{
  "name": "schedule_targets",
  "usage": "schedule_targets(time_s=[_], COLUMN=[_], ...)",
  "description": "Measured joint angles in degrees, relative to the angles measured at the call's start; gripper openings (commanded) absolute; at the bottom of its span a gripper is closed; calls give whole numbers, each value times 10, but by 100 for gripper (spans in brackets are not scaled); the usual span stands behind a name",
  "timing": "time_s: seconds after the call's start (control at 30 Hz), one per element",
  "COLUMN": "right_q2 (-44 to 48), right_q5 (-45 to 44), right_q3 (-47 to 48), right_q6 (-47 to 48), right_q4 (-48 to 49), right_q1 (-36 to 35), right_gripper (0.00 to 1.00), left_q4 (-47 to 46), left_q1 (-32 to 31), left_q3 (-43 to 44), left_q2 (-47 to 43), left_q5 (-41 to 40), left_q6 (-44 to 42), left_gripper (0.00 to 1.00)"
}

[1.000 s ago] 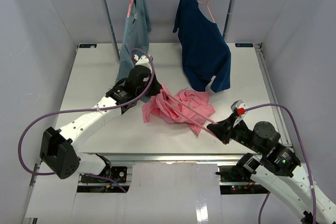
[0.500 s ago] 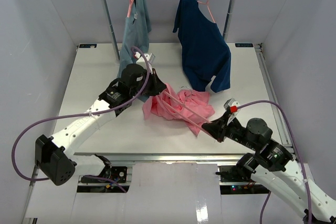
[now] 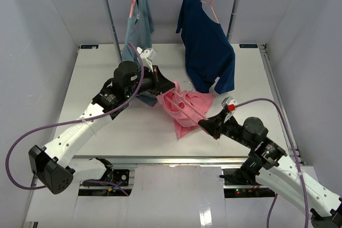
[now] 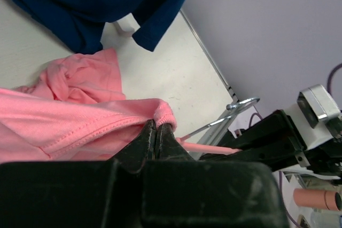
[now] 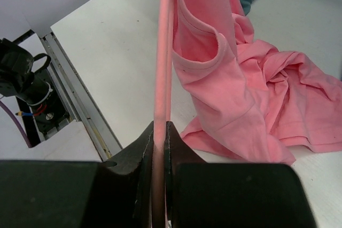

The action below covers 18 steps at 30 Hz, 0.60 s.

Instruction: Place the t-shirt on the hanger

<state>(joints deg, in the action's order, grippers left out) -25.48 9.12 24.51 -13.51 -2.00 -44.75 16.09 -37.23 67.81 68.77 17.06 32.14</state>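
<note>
So the salmon t-shirt [image 3: 188, 111] sits just right of centre in the top view, half bunched on the table [image 3: 91, 89] and half lifted. The left gripper [image 3: 166, 86] is clamped on a stitched edge of it; at the bottom centre of the left wrist view the fingers [image 4: 147, 140] are pinched tight on a thin fold of pink. The right gripper [image 3: 206, 125] is squeezed around the pink hanger [image 5: 162, 52], which runs straight up the middle of the right wrist view with the shirt draped along its right side.

What I'd worry about:
- That left pinch is only a sliver of fabric. Any tug from the hanger and it probably slips out.
- The hanger looks held near one end, so cloth dragging on the far end could twist it in the jaws.
- Honestly can't tell whether the hanger arm is inside the shirt or just lying against it, or which opening that curved edge is. Wrong hole means it ends up in a sleeve.
- The metal hook [image 4: 243, 102] could snag a fold.
- The navy shirt [image 3: 206, 52] hangs right above the pile, and the grey-blue shirt [image 3: 136, 30] is behind the left arm. Either could get dragged.
</note>
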Motion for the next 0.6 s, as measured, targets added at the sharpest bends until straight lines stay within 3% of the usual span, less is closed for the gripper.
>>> schedule_targets(time_s=[0.6], right_q2=[37], right_q5=[-28], right_q3=[-98], right_q6=[-29], right_q4=[199], right_q1=[-3], right_gripper=[8], left_q4=[-53], left_q1=[-8], left_q3=[-13], left_q2=[-4], left_q5=[87], left_q6=[24], left_gripper=[0])
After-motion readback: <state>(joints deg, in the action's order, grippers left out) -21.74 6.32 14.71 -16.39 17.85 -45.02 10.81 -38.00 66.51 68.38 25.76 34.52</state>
